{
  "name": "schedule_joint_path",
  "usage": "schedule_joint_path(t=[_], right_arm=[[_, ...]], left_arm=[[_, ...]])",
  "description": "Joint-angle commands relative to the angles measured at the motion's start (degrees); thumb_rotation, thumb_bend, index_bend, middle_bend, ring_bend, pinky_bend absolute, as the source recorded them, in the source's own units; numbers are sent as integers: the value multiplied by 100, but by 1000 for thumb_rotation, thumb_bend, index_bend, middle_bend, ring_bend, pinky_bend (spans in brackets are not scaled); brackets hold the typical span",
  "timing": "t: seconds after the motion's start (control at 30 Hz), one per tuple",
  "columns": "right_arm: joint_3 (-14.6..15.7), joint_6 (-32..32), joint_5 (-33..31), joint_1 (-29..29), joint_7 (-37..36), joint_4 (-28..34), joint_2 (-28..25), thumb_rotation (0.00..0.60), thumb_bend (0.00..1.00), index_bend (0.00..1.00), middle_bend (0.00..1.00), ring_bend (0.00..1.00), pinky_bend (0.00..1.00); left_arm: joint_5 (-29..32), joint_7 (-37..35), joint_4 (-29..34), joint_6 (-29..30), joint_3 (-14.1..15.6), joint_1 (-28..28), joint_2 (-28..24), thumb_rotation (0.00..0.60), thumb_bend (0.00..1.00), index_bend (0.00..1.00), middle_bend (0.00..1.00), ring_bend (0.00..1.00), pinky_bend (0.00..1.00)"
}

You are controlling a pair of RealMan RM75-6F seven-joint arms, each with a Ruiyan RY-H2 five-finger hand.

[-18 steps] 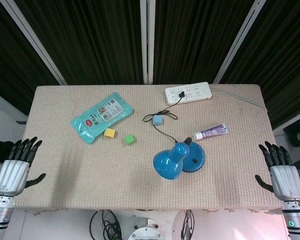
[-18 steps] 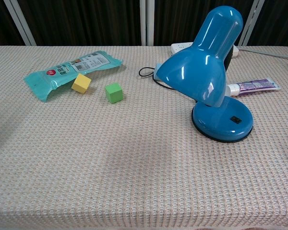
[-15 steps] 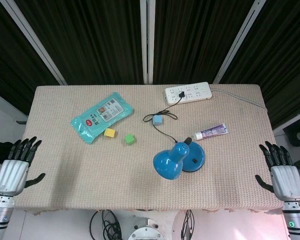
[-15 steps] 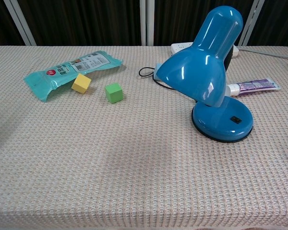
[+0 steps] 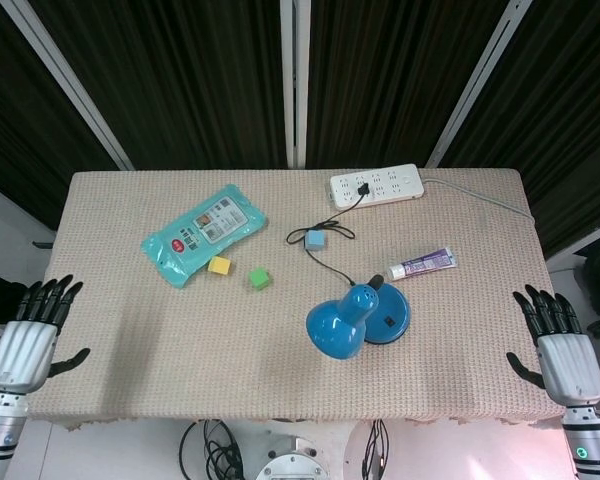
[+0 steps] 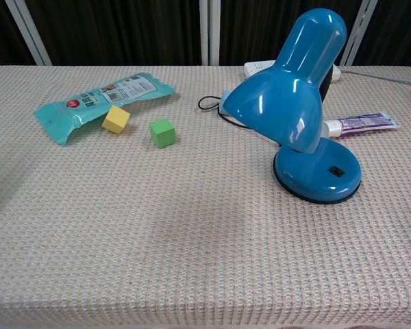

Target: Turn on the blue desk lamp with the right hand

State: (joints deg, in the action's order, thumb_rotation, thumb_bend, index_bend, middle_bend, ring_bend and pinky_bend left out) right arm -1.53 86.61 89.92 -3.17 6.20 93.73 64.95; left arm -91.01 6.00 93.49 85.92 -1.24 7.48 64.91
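The blue desk lamp [image 5: 357, 319] stands right of the table's centre, its shade tilted toward the front and unlit. In the chest view the lamp [image 6: 298, 103] shows a small black switch [image 6: 336, 171] on its round base. My right hand [image 5: 558, 347] hangs open off the table's right front corner, well clear of the lamp. At the left front corner my left hand [image 5: 30, 335] is open too, holding nothing. Neither hand shows in the chest view.
A white power strip [image 5: 375, 185] lies at the back with the lamp's cord [image 5: 325, 255] plugged in. A toothpaste tube [image 5: 421, 264] lies behind the lamp. A teal wipes pack [image 5: 203, 232], a yellow cube [image 5: 219, 265] and a green cube [image 5: 259, 278] sit left.
My right hand has shifted slightly left toward the table's edge. The left hand and the lamp are where they were.
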Motion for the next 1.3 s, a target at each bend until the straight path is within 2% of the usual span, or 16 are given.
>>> schedule_joint_path(t=[0.03,0.37,0.73,0.8,0.87,0.97,1.03,1.1,1.17,1.23,1.3], right_arm=[[-1,-5,-14,4,7,-2,-2,600,160,0,0,0,0],[1,-171,-39,-76,83,-39,46,600,167,0,0,0,0],[-5,-640,-161,-318,381,23,118,600,189,0,36,0,0],[18,-765,-145,-388,454,15,158,600,281,0,44,0,0],[47,-881,-123,-452,535,19,200,600,420,0,54,0,0],[88,-1041,-63,-555,638,29,288,600,483,0,81,8,2],[95,-1104,-24,-616,699,16,366,600,487,0,170,117,79],[98,-1193,-30,-678,762,19,427,600,487,0,311,305,228],[115,-1334,-73,-740,822,45,450,600,491,0,519,510,393],[146,-1522,-122,-821,947,82,462,600,504,0,636,592,467],[183,-1682,-169,-884,1082,138,483,600,524,0,688,632,508]], left_arm=[[-7,6,2,1,1,2,4,600,129,0,0,0,0],[7,19,-44,-63,7,33,53,600,130,0,0,0,0],[44,111,-60,-182,33,72,119,600,129,0,0,0,0],[66,125,-63,-196,27,76,125,600,130,0,0,0,0],[87,128,-66,-203,21,78,126,600,131,0,0,0,0],[105,115,-73,-205,13,80,127,600,131,0,0,0,0],[114,103,-85,-217,14,84,127,600,131,0,0,0,0],[125,87,-94,-238,17,91,130,600,131,0,0,0,0],[129,76,-100,-247,18,95,129,600,131,0,0,0,0],[123,64,-102,-246,20,97,126,600,131,0,0,0,0],[119,62,-103,-245,23,99,126,600,131,0,0,0,0]])
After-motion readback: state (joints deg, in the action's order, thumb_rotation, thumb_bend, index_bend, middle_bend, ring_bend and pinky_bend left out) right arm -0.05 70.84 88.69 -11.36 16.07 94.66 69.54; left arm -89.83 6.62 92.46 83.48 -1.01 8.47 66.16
